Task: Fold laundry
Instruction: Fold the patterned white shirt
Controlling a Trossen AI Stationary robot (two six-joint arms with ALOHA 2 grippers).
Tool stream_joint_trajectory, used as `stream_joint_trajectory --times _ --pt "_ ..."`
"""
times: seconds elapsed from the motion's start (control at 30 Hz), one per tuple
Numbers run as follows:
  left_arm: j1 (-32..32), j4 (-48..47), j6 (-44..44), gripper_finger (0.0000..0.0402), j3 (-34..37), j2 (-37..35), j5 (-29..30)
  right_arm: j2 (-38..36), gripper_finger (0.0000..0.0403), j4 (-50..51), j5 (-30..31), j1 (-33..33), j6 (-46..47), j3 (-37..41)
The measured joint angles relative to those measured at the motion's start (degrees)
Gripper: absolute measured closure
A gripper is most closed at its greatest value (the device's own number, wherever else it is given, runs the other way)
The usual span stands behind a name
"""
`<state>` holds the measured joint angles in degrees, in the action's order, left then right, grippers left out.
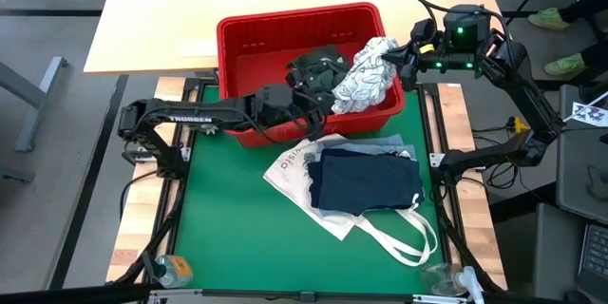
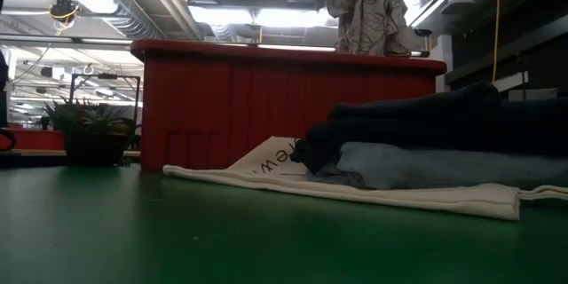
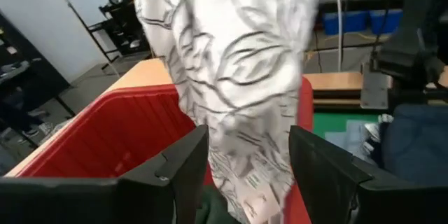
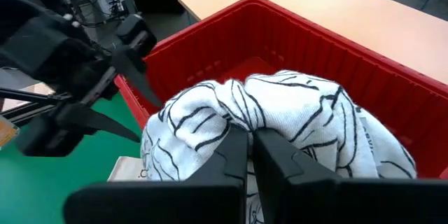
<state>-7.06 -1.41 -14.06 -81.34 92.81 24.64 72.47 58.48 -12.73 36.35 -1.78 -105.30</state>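
Right now the right tool is clenched on the white leaf-print garment, lifting it over the red basket at the desk's far side. The left tool stands released, fingers either side of the hanging cloth. If the left closes low, the cloth may bunch or snag the basket rim. Folded navy and denim pieces lie nearer, on the tote bag.

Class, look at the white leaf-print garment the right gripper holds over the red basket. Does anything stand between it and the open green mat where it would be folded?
Partly. The right gripper holds the white leaf-print garment above the red basket, whose front wall lies between it and the green mat. Just beyond lies the folded stack on the tote bag.
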Motion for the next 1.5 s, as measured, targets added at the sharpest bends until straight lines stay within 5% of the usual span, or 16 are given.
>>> stream_joint_trajectory --times 0.47,0.6,0.77,1.13,1.5 --pt "-4.0 6.8 -0.1 0.0215 0.0 3.6 -10.3 0.0 0.0391 -0.1 -0.4 0.0 0.0 0.0" --pt "-3.9 7.5 0.0 0.0268 0.0 3.7 -10.3 0.0 0.0391 -0.1 -0.4 0.0 0.0 0.0" --pt "-3.3 9.7 2.5 0.0382 -0.7 3.4 -10.3 0.0 0.0391 0.0 -0.4 0.0 0.0 0.0" --pt "-1.8 2.5 2.9 0.0398 -16.8 3.2 -10.9 0.0 0.0391 -0.5 4.5 0.0 0.0 0.0" --pt "-0.6 -24.0 3.0 0.04 -38.7 3.1 -10.9 -2.2 0.0391 -9.2 -9.4 0.0 0.0 0.1"
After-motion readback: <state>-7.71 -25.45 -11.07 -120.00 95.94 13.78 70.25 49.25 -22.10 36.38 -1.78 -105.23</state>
